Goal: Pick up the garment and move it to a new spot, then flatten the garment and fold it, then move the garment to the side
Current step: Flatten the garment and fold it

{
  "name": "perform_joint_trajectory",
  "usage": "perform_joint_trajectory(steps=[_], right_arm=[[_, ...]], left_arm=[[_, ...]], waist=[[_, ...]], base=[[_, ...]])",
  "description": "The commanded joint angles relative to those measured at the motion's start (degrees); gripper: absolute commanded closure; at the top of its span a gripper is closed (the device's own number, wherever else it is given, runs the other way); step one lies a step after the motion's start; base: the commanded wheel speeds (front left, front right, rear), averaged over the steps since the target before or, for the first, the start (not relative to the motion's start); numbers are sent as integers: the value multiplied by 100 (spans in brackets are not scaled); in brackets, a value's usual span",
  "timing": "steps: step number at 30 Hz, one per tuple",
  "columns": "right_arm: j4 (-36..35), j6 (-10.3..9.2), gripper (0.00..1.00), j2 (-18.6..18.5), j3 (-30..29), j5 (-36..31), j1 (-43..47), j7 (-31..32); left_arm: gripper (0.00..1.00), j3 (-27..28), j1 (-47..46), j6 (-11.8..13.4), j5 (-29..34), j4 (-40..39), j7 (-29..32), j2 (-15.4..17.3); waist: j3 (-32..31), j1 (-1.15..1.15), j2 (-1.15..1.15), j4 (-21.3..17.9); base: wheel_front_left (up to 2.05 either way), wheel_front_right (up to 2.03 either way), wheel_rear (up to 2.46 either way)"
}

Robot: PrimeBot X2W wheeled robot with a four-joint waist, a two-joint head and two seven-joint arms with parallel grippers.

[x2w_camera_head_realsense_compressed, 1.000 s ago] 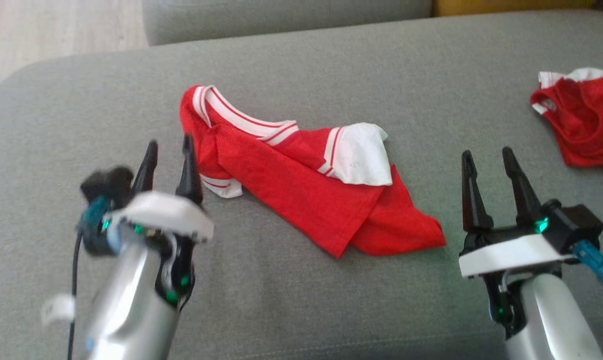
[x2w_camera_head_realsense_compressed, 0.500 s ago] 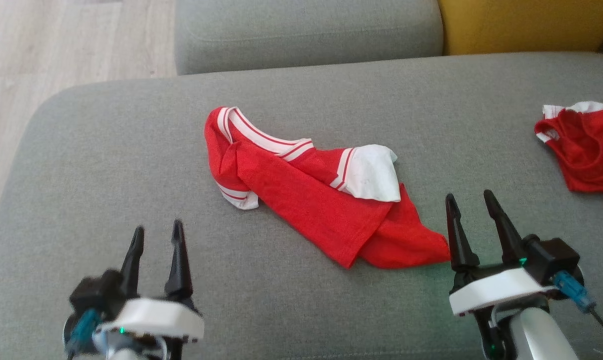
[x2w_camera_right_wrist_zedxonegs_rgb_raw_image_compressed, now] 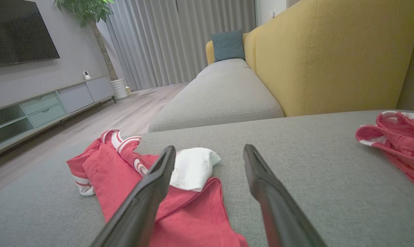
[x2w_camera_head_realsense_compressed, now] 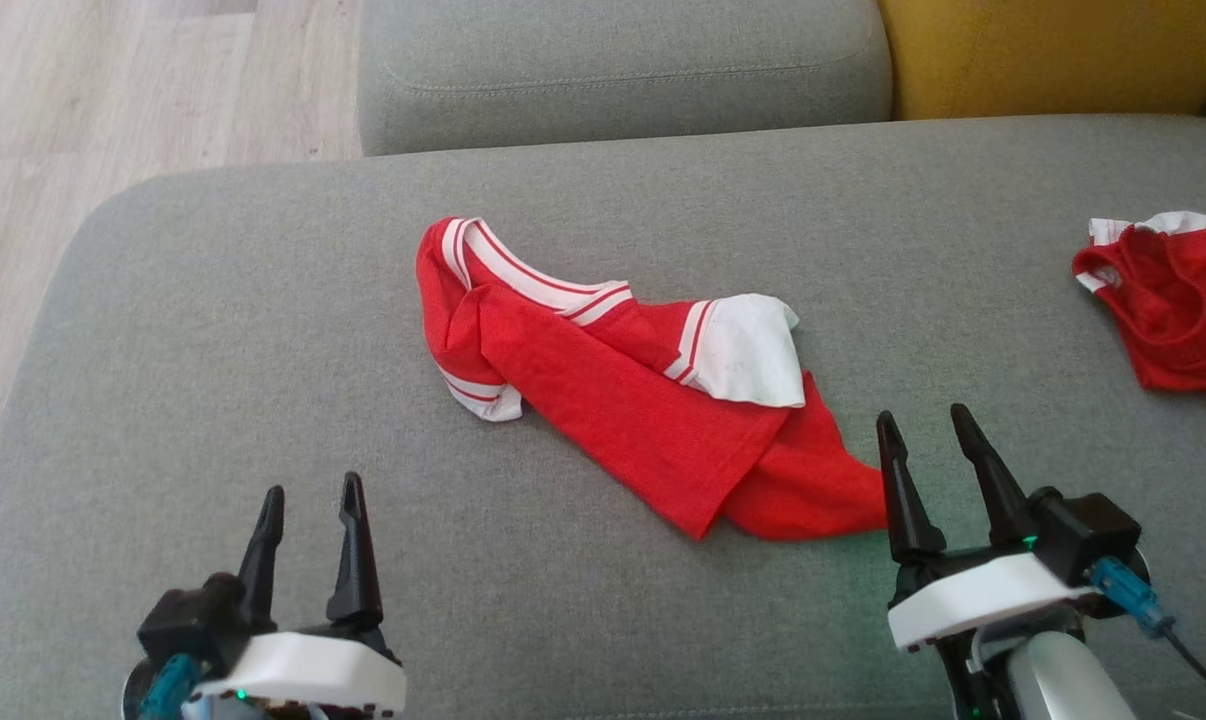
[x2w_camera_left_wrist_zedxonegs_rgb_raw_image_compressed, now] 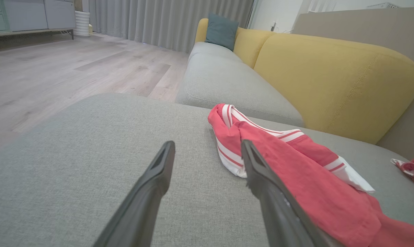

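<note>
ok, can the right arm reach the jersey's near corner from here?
Probably yes: the right gripper is open, its fingers just beside the garment's red corner, nothing between them. The smaller red mesh piece lies off to its other side.

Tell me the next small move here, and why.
Probably ease the right gripper forward-left onto the near red corner of the garment and close. It and the left gripper stand open and empty, the garment lies crumpled, and that corner is just beside the right gripper.
</note>
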Motion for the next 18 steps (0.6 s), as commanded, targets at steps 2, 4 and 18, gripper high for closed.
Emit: perform_joint_trajectory(steps=[2, 4, 18], right_arm=[[-137, 41, 0, -18, 142, 27, -170, -92], [-124, 41, 0, -18, 150, 30, -172, -97], [-87, 41, 0, -18, 125, 10, -190, -108]], left_arm=[[0, 216, -183, -30, 73, -155, -69, -12], [0, 237, -188, -53, 90, -128, -69, -21], [0, 305, -208, -143, 164, -44, -69, -58]], waist=[[4, 0, 0, -1], [5, 0, 0, -2], [42, 0, 0, 35]], base=[[0, 0, 0], [0, 0, 0], [0, 0, 0]])
